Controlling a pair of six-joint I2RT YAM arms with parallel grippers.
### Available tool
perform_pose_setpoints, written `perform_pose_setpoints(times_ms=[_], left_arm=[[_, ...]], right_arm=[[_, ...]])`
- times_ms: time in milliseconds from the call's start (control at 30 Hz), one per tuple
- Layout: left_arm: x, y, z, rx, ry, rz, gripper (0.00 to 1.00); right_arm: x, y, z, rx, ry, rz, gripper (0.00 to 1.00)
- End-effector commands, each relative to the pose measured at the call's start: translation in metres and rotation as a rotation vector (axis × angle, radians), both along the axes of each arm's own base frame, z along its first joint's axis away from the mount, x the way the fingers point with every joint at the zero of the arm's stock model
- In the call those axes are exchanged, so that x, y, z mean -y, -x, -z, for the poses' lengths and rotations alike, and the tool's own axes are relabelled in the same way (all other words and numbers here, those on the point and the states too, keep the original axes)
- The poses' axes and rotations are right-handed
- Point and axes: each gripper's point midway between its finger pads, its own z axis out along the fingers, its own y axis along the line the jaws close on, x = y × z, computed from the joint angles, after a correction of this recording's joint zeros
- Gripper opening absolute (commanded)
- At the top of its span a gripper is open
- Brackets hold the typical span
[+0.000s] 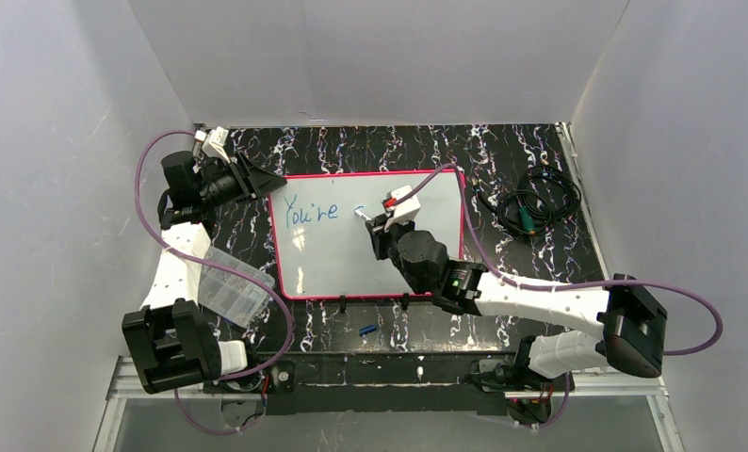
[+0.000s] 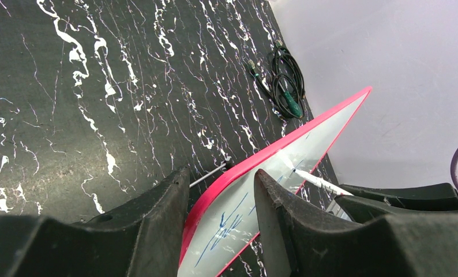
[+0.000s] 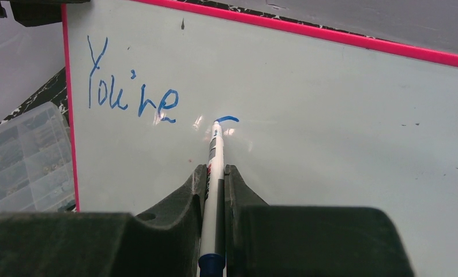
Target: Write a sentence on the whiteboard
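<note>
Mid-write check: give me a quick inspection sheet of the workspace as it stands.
Surface: black white-veined table.
Job's things: whiteboard; sentence reads "You're" plus one further stroke.
Clutter: clear compartment box left of the board; small blue item near the front edge.
Hands: left hand grips the board's far-left corner; right hand shut on marker, tip on board.
Cables: coiled black cable right of board; purple arm cable crosses its far-right corner.
Surroundings: white walls on three sides.
</note>
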Motion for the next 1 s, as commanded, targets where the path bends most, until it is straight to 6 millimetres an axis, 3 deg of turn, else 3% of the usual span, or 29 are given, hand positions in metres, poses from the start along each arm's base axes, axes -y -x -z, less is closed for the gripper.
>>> perform_pose_setpoints(times_ms=[0, 333, 667, 967], left_arm=[[0.008, 0.011, -0.009, 0.021, 0.011, 0.046, 0.43], [0.008, 0.011, -0.009, 0.020, 0.012, 0.046, 0.43], [0.008, 0.010, -0.008, 0.017, 0.012, 0.046, 0.43], [0.008, 0.010, -0.008, 0.017, 0.013, 0.046, 0.43]], right_arm=[[0.007, 0.001, 0.008, -0.031, -0.006, 0.013, 0.01], [0.019, 0.003, 0.011, -0.044, -0.002, 0.036, 0.01], [0.017, 0.001, -0.032, 0.040, -0.095, 0.023, 0.01], [0.021, -0.012, -0.054, 0.122, -0.090, 0.088, 0.01]])
